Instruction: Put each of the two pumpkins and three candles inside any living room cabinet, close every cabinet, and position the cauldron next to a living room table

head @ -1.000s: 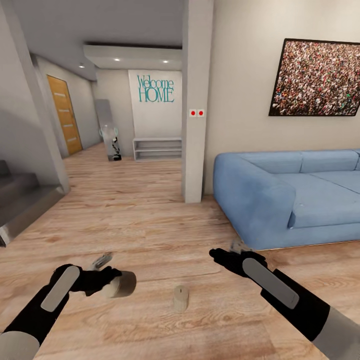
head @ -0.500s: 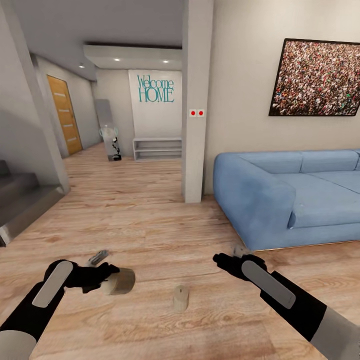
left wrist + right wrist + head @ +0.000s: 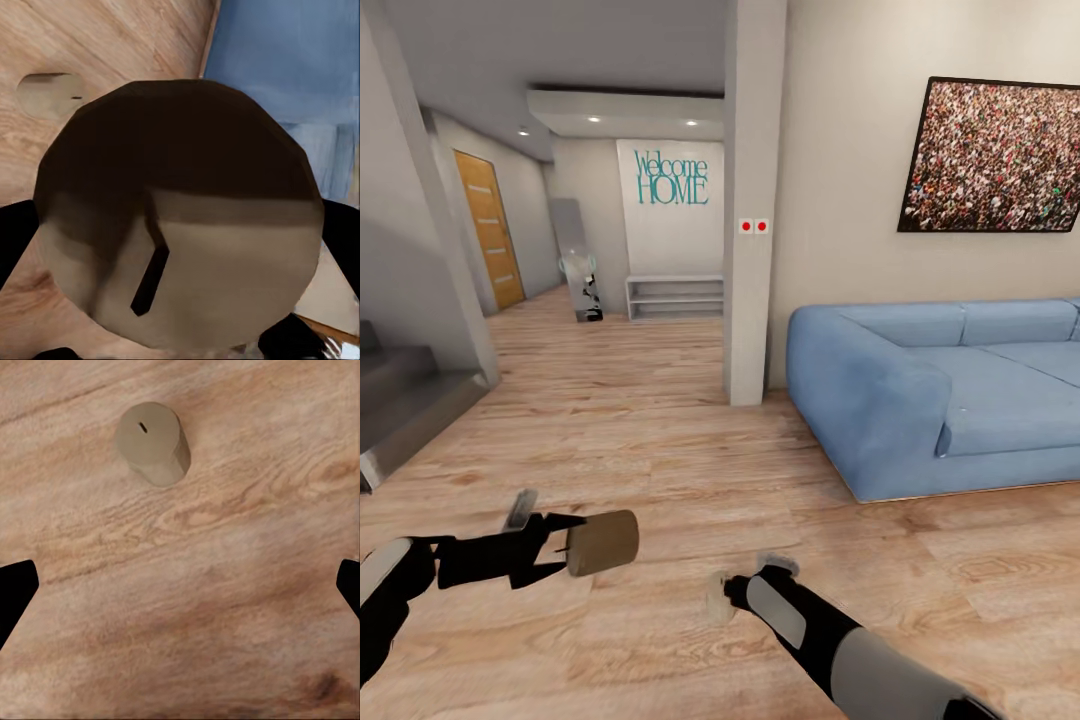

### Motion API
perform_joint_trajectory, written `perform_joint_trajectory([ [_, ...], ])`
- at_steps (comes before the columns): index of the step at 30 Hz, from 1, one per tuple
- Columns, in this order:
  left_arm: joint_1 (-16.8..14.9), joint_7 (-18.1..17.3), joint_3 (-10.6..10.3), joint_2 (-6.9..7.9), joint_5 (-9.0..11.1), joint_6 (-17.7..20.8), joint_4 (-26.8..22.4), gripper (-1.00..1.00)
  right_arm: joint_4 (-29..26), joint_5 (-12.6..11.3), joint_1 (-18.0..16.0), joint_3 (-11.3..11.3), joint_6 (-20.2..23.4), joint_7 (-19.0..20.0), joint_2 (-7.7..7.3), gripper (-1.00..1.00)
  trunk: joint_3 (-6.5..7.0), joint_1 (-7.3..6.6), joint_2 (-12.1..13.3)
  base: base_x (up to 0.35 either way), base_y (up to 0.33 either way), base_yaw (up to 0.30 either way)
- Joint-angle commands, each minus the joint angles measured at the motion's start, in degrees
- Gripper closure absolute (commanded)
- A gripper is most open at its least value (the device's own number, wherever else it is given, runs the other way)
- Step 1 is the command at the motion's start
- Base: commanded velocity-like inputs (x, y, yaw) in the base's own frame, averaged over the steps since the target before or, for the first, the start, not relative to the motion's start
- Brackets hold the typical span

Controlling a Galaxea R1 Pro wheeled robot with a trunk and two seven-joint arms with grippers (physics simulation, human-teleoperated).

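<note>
So the left end effector (image 3: pixel 565 545) was pinching one candle (image 3: pixel 602 541) sideways above the wood floor (image 3: pixel 660 440), while the right end effector (image 3: pixel 728 592), fingers spread wide, sat right over the second candle (image 3: pixel 152 442) standing upright there.

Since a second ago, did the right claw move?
Yes. The right claw has swung inward, away from the blue sofa, and now hangs beside the candle on the floor.
</note>
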Motion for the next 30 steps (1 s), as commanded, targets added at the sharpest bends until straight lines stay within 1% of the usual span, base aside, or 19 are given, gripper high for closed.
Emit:
perform_joint_trajectory([
  [1,0.2,0.6,-0.1,0.24,1.5,-0.1,-0.6,1.0,0.9,-0.1,-0.1,0.3,0.2,0.9,0.16,-1.0,-0.06,-0.01,0.0,0.0,0.0,0.0],
  [3,1.1,0.6,-0.1,0.63,3.2,-0.1,-2.6,1.0,3.4,0.1,-0.8,0.3,0.4,3.5,0.41,-1.0,-0.06,-0.01,0.0,0.0,0.0,0.0],
  [7,2.8,0.6,-0.1,1.46,6.3,-0.1,-5.6,1.0,9.9,0.5,-3.2,0.3,-0.3,6.8,0.6,-1.0,-0.06,-0.01,0.0,0.0,0.0,0.0],
  [8,3.1,0.6,-0.1,1.7,7.0,-0.1,-6.0,1.0,11.8,0.6,-3.6,0.4,-1.2,9.2,0.57,-1.0,-0.06,-0.01,0.0,0.0,0.0,0.0],
  [11,3.3,0.6,-0.2,1.89,7.7,-0.1,-6.5,1.0,14.8,0.8,-3.9,0.4,-3.3,13.2,0.55,-1.0,-0.06,-0.01,0.0,0.0,0.0,0.0],
  [12,3.3,0.6,-0.2,1.91,7.8,-0.1,-6.5,1.0,15.2,1.2,-3.9,0.5,-3.9,13.7,0.57,-1.0,-0.06,-0.01,0.0,0.0,0.0,0.0],
  [13,3.3,0.6,-0.2,1.93,7.8,-0.1,-6.6,1.0,15.6,2.3,-3.9,0.5,-5.0,14.1,0.6,-1.0,-0.06,-0.01,0.0,0.0,0.0,0.0],
  [16,3.4,0.6,-0.2,1.94,8.0,-0.1,-7.3,1.0,16.0,4.6,-4.0,0.5,-6.5,14.4,0.61,-1.0,-0.06,-0.01,0.0,0.0,0.0,0.0],
  [18,3.5,0.6,-0.2,1.94,8.0,-0.1,-7.9,1.0,16.1,5.1,-4.0,0.5,-6.8,14.5,0.57,-1.0,-0.06,-0.01,0.0,0.0,0.0,0.0],
  [22,3.6,0.6,-0.2,1.94,8.1,-0.1,-8.1,1.0,16.1,5.3,-4.0,0.5,-7.1,14.6,0.55,-1.0,-0.06,-0.01,0.0,0.0,0.0,0.0],
  [26,3.7,0.4,-0.2,1.98,9.1,-0.1,-8.3,1.0,17.7,6.1,-4.0,0.6,-8.5,14.5,0.62,-1.0,-0.06,-0.01,0.0,0.0,0.0,0.0],
  [30,3.8,0.3,-0.2,2.02,9.5,-0.1,-8.4,1.0,18.2,6.7,-4.0,0.6,-9.0,14.5,0.63,-1.0,-0.06,-0.01,0.0,0.0,0.0,0.0],
])
